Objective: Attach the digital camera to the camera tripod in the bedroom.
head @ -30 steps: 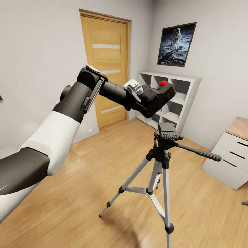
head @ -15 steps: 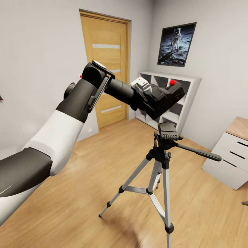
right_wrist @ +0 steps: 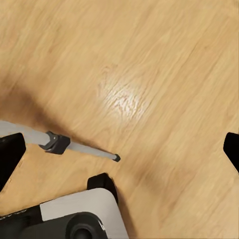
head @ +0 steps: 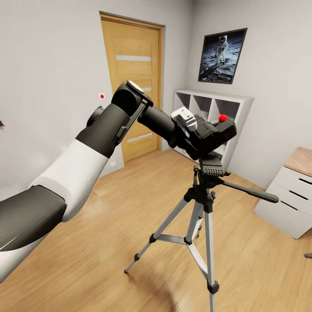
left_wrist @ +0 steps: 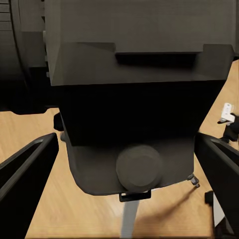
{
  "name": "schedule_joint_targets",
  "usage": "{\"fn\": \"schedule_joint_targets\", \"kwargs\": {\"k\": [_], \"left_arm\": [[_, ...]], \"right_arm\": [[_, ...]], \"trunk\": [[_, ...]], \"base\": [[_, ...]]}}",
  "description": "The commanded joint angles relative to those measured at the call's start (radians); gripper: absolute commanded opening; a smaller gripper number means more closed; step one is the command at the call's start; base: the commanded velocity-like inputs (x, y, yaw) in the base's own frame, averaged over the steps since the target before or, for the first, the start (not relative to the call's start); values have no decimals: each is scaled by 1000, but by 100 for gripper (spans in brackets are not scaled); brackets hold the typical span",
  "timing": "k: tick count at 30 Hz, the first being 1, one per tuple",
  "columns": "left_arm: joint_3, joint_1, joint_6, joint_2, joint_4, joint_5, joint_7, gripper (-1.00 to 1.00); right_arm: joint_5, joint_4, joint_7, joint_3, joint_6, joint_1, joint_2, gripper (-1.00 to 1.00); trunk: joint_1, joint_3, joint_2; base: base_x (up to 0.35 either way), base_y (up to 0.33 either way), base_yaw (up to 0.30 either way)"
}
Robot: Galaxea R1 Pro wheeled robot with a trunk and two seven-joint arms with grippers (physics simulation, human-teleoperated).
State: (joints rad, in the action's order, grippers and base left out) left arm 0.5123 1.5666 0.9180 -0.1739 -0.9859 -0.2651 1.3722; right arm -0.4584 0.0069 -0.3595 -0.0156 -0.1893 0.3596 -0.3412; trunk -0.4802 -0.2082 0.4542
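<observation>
Left gripper (head: 207,135) is clamped on the digital camera (head: 214,132), holding it just above the head of the camera tripod (head: 203,203). In head view the cam body sits tilted, red button (head: 222,118) up top toward the far side, underside very close to the tripod's black head; contact or a thin gap, can't tell which. Left wrist view: dark cam body (left_wrist: 134,89) fills the space between the two fingers (left_wrist: 25,184), which sit on either side of it, w/ a round knob on its lower face and a bit of silver tripod leg below that.

Left arm (head: 78,169) reaches from the near left across to the tripod, white upper section, black forearm. Tripod stands upright on the light wood floor (head: 108,242), three silver legs spread, long black pan handle (head: 251,192) pointing right.

Right gripper (right_wrist: 119,149): dark fingertip edges at both sides of the right wrist view, well apart, nothing between them, so spread. Same view looks down on the plank floor (right_wrist: 164,64), w/ one silver tripod leg (right_wrist: 74,146) and a black-and-white part of the robot nearby.

Farther out in the bedroom: wooden door (head: 132,86) behind the arm, white cube shelf (head: 225,125) behind the cam, astronaut poster (head: 222,55) on the grey wall above it, white drawer unit w/ wood top (head: 290,195) at right.
</observation>
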Motion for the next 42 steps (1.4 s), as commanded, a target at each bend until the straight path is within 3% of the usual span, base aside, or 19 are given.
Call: {"fn": "schedule_joint_targets", "kwargs": {"k": [1, 4, 11, 19, 22, 26, 35, 42], "left_arm": [[2, 1, 10, -1, 0, -11, 11, -100], [6, 1, 10, -1, 0, -11, 13, -100], [11, 1, 9, -1, 0, -16, 13, -100], [10, 1, 9, -1, -2, -71, 17, -100], [-6, 0, -7, -1, 13, -53, 27, -100], [0, 0, -15, -1, 12, -56, 22, -100], [-49, 0, -67, -1, 64, -32, 15, -100], [-66, 0, -107, -1, 77, -31, 18, -100]], "right_arm": [[-6, -30, -18, -3, -2, 1, -2, 100], [-5, -90, -40, -2, -2, 1, -21, 100], [-8, -128, -53, 4, -3, 1, -49, 100], [-9, -132, -55, 5, -4, 1, -60, 100], [-22, -149, -68, 13, -5, 18, -43, 100], [-22, -172, -68, 13, -6, 41, -20, 100], [-23, -223, -79, 11, 2, 64, 29, 100], [-23, -262, -80, 11, 2, 64, 30, 100]], "trunk": [[0, -2, 2], [0, -2, 2], [0, -2, 2], [0, -2, 2], [0, -2, 2], [0, -2, 2], [0, -2, 2], [0, -2, 2]], "base": [[0, 0, 0], [0, 0, 0], [0, 0, 0], [0, 0, 0], [0, 0, 0], [0, 0, 0], [0, 0, 0], [0, 0, 0]]}}
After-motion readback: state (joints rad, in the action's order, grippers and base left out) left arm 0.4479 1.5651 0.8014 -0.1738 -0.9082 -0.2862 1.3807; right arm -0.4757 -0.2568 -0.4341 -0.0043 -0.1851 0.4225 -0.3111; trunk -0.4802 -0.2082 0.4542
